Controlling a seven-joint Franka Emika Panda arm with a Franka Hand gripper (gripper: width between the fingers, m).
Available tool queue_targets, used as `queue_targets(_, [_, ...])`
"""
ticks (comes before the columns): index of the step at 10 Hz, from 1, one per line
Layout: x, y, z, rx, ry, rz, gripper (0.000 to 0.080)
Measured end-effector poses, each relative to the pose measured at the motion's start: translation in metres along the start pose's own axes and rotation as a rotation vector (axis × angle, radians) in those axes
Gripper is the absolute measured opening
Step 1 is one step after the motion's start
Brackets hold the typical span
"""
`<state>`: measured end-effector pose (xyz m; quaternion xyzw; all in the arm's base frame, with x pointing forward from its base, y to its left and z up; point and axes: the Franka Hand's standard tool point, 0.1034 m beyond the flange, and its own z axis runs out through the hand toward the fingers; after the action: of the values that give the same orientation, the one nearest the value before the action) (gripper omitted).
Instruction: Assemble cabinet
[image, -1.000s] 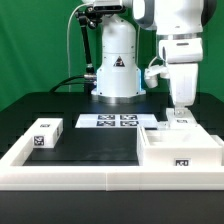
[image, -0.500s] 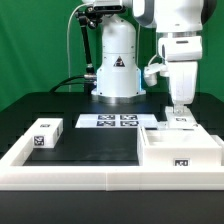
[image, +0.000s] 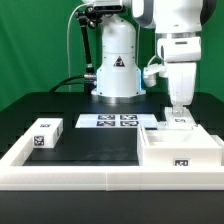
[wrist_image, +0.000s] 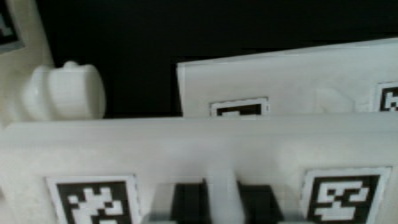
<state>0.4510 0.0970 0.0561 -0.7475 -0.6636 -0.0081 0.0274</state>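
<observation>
The white box-like cabinet body (image: 182, 150) sits on the exterior view's right, one tag on its front. My gripper (image: 178, 110) hangs straight down over its back edge, on a tagged white panel (image: 178, 122) lying flat there. In the wrist view the dark fingertips (wrist_image: 189, 205) of my gripper (wrist_image: 224, 205) press a thin white ridge on this panel (wrist_image: 160, 150), with a tag on each side. A further white tagged face (wrist_image: 302, 80) and a rounded white peg (wrist_image: 68, 90) lie beyond. A small white tagged block (image: 45, 132) lies on the exterior view's left.
The marker board (image: 118, 121) lies flat at the back centre in front of the robot base (image: 116, 70). A low white border frame (image: 80, 172) runs along the front and sides of the black table.
</observation>
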Motion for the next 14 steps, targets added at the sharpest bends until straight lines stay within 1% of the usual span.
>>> queue_targets(9, [0.0005, -0.0028, 0.0033, 0.004, 0.002, 0.018, 0.007])
queue_targets(11, [0.0033, -0.0023, 0.0009, -0.001, 0.003, 0.012, 0.007])
queue_targets(13, [0.002, -0.001, -0.0007, -0.002, 0.002, 0.015, 0.007])
queue_targets(14, [0.0019, 0.0003, -0.0026, -0.007, 0.002, 0.015, 0.007])
